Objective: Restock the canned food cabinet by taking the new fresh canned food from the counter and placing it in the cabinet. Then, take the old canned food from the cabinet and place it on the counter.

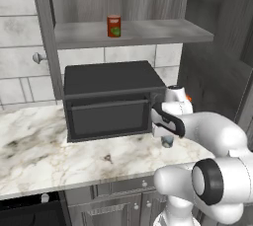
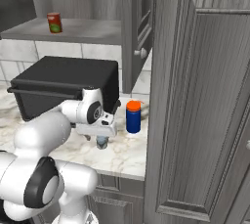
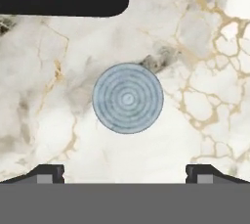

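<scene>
Two dark fingers (image 3: 51, 171) stand wide apart and grip nothing, hovering straight above the new fresh canned food (image 3: 128, 98), presumably to straddle it on descent. That silvery can stands upright on the marble desk (image 3: 205, 100), long axis vertical, ringed lid facing up, just beside the black oven (image 1: 111, 99). Farther off, the old red can (image 1: 114, 26) stands upright on the cabinet shelf (image 1: 148, 31).

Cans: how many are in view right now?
2. The red can stands on the cabinet shelf; the silvery can sits on the counter under the open gripper.
</scene>
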